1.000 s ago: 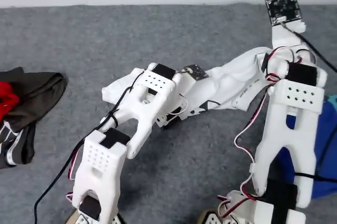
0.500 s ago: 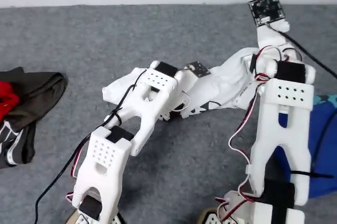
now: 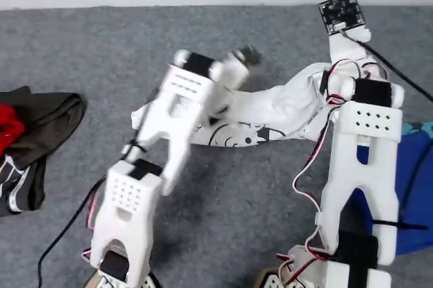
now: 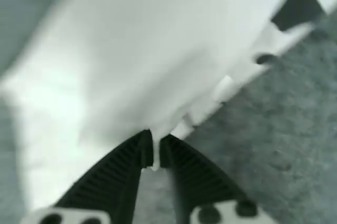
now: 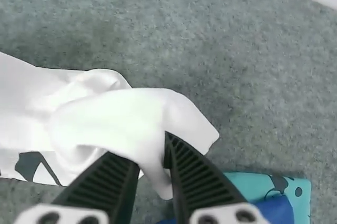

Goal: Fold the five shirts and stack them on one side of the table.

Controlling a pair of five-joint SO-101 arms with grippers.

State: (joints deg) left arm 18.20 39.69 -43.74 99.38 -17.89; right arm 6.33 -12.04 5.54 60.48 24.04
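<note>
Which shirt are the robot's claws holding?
The white shirt in the middle. The dark one and the blue one lie at the sides, not held.

A shirt (image 3: 284, 109) is stretched across the frame's centre on the table (image 3: 223, 234). A pile (image 3: 40, 119) is set at the left edge, a second shirt (image 3: 416, 193) at the right edge.

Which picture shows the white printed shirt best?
The high view: the white shirt with black print shows nearly whole on the grey table. The left wrist view gives a close white sheet, the right a bunched corner.
</note>
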